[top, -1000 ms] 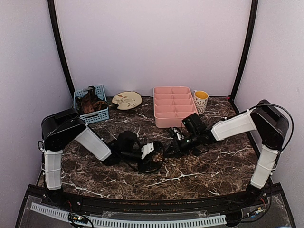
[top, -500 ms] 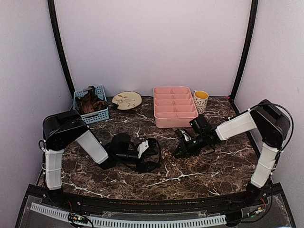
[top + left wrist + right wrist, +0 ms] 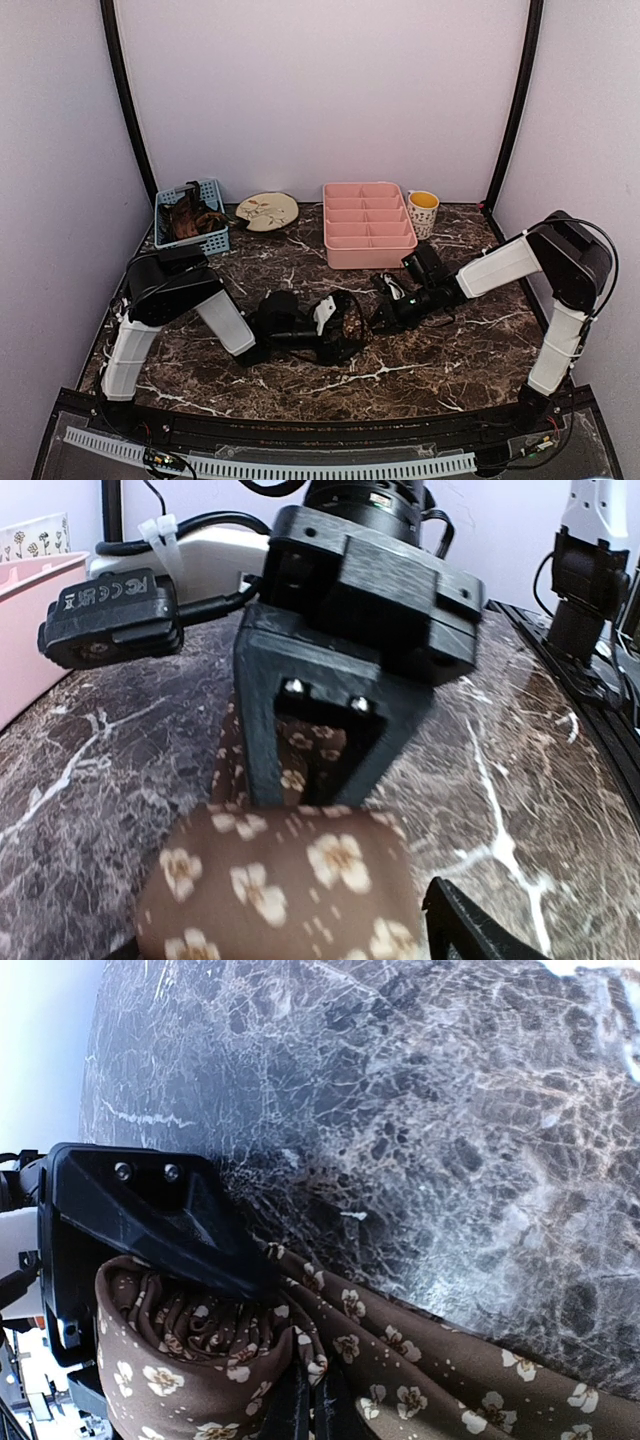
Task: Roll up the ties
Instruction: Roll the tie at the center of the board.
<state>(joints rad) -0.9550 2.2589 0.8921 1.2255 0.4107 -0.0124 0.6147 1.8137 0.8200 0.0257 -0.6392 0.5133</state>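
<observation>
Brown tie roll in closing left gripper, tail pinched by right gripper — fingertips hidden.

left pincer closing, right pincer seemingly clamped

Brown tie (tan floral print) lies partly rolled mid table.

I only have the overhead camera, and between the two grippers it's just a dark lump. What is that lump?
Observer: On the left wrist camera it's a brown tie with small tan flowers, rolled up in the left gripper.
Operator: Is the right gripper holding it?
Observer: Yes, the right gripper pinches the tie just beyond the roll.
Operator: Where does the rest go?
Observer: On the right wrist camera the rest trails off across the marble table, slightly creased.
</observation>
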